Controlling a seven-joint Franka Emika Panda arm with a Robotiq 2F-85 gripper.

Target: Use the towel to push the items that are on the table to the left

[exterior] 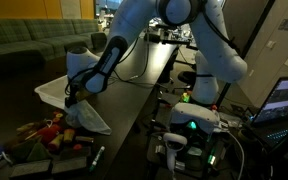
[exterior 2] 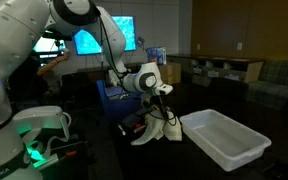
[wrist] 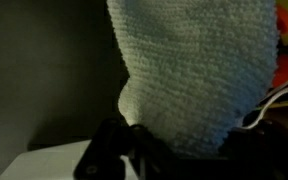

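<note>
Towel [wrist: 199,70] — pale, nubbly cloth. It hangs from the gripper [wrist: 134,145] in a long fold and fills most of the wrist view. In both exterior views its lower end trails out to one side of the gripper.

Gripper — dark fingers pressed together on the towel's upper end, pinching the cloth; no gap shows between them. It touches the towel only and stands above the desk, tilted down from the arm.

Items [exterior: 46,135] — a mixed heap, red, yellow and orange, single pieces too small to name. The heap lies just beside the towel's lower end; whether cloth and heap touch cannot be told. In the wrist view a strip of colour shows past the towel's right edge.

White bin [exterior 2: 229,145] — open-topped and rectangular, on the desk near the towel on the side away from the heap, apart from it.

Desk — dark top. In an exterior view its long edge [exterior: 149,95] runs diagonally past the towel, with bare surface between towel and edge — and more bare top in front of the bin.
</note>
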